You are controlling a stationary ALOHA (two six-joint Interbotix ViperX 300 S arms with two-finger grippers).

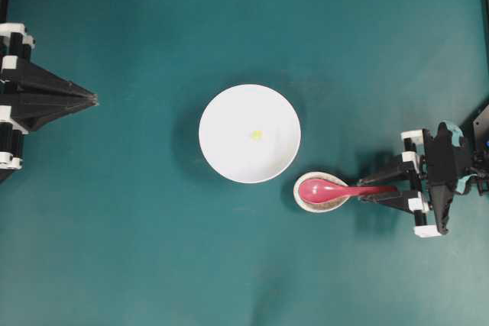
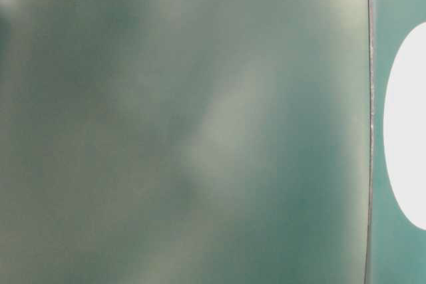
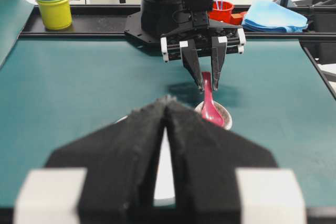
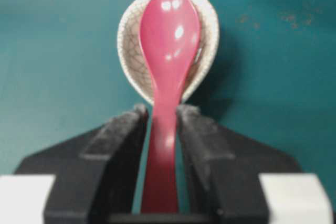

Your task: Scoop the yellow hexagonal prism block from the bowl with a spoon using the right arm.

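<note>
The white bowl sits mid-table with the tiny yellow block near its centre. The pinkish-red spoon lies with its scoop in the speckled spoon rest, just right of the bowl. My right gripper straddles the spoon's handle. In the right wrist view thin strips of table show on both sides of the spoon, which lies in the rest. My left gripper is shut and empty at the far left. In the left wrist view it hides most of the bowl.
Beyond the table's far edge in the left wrist view stand stacked yellow cups, a red cup and a blue cloth. The table-level view is mostly blur, with the bowl's edge at the right.
</note>
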